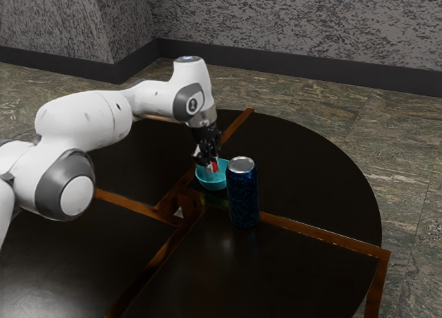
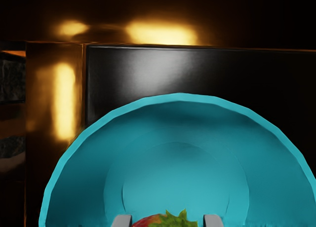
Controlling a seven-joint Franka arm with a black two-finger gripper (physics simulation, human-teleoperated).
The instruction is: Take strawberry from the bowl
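One red strawberry with green leaves [image 2: 170, 221] is right at the tip of my black two-finger gripper [image 1: 213, 166], over the inside of a round turquoise bowl [image 2: 180, 97]. Whether the gripper is clamped on the fruit or just loosely around it, I can't tell from what my cameras give me. I can't make out either whether the berry touches the bottom of the bowl.

My gripper points down into the bowl, and the rim circles below and around its tip. A tall dark-blue metallic can with a silver top [image 1: 244, 193] stands upright near the gripper, toward the exterior view's right and closer to that camera. It is just beside the bowl; I can't tell if the two touch.

Beneath the gripper, bowl and can lies a round, glossy black table with orange-brown wooden strips [image 1: 311, 159]. The white-and-grey jointed arm [image 1: 83, 117] reaches in from the exterior view's left, bending down to the gripper. Beyond the gripper and table, I see a mottled stone floor [image 1: 352, 124] and a speckled grey wall [image 1: 290, 21].
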